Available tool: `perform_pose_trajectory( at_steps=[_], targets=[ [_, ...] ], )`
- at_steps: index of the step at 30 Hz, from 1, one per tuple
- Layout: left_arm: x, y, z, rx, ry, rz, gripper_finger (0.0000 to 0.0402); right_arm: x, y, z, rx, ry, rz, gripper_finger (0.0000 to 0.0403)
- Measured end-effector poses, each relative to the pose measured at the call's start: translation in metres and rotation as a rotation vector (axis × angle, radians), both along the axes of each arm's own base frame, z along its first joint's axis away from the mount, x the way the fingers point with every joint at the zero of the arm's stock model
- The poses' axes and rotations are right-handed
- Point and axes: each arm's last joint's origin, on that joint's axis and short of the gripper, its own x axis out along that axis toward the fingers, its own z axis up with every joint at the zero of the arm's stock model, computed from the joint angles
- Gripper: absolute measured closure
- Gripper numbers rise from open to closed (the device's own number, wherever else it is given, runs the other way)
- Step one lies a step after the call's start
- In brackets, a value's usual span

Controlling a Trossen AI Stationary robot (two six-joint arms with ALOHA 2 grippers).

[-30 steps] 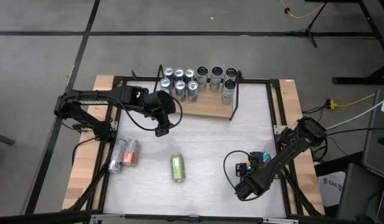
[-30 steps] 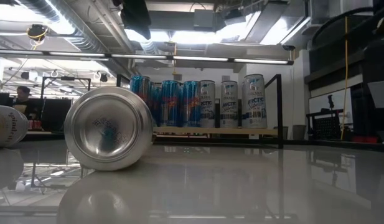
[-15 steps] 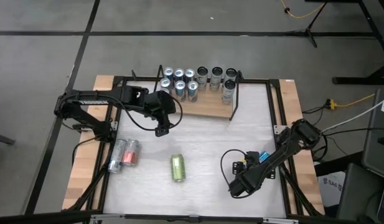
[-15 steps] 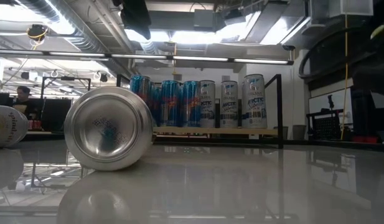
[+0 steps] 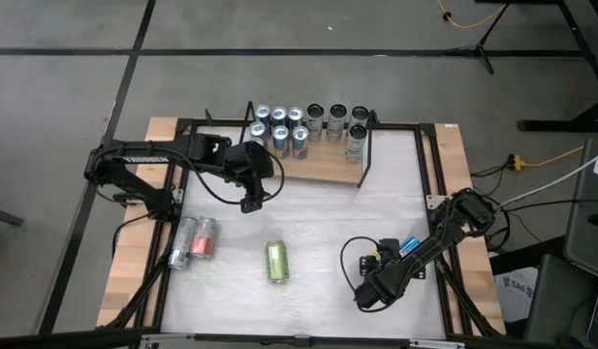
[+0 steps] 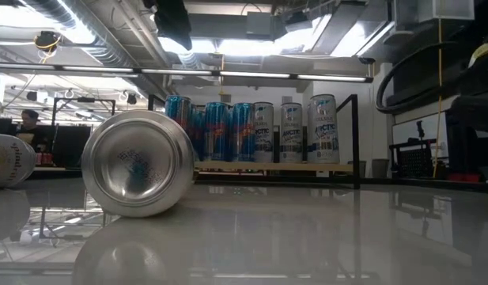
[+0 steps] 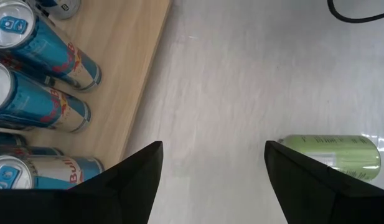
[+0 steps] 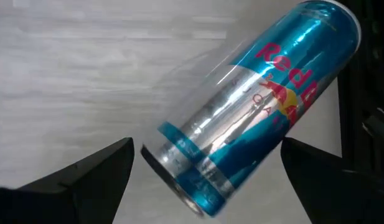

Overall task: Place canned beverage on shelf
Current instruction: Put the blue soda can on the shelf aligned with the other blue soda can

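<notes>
Straddling blue can (image 8: 251,106), right gripper (image 5: 368,294) wide

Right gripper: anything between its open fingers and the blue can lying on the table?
Nothing. In the right wrist view, the open right gripper straddles the blue and silver can lying on its side.

On the bench (image 5: 318,223) the shelf (image 5: 323,165) stands at the far edge, with upright cans (image 5: 279,128) filling its left and back parts. The left hand (image 5: 250,199) hangs just in front of the shelf's left end, while the right hand (image 5: 364,296) is low near the bench's front right, a blue can (image 5: 407,246) beside its arm. A green can (image 5: 277,262) lies mid-bench, and two more cans (image 5: 193,241) lie side by side at the left edge.
</notes>
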Motion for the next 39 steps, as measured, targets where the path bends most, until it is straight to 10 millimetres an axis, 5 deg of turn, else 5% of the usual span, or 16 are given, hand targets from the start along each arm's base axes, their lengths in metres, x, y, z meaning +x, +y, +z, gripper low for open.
perform_pose_trajectory(
  at_steps=[10, 28, 39],
  targets=[
    [0.0, 0.0, 0.0, 0.0, 0.0, 0.0, 0.0131, -0.007, -0.003, -0.016, 0.04, 0.016, -0.085, 0.001],
    [0.0, 0.0, 0.0, 0.0, 0.0, 0.0, 0.0131, -0.007, -0.003, -0.017, 0.043, 0.021, -0.096, 0.0013],
    [0.0, 0.0, 0.0, -0.004, -0.001, 0.006, 0.0131, -0.007, -0.003, -0.017, 0.038, 0.011, -0.091, 0.0096]
  ],
)
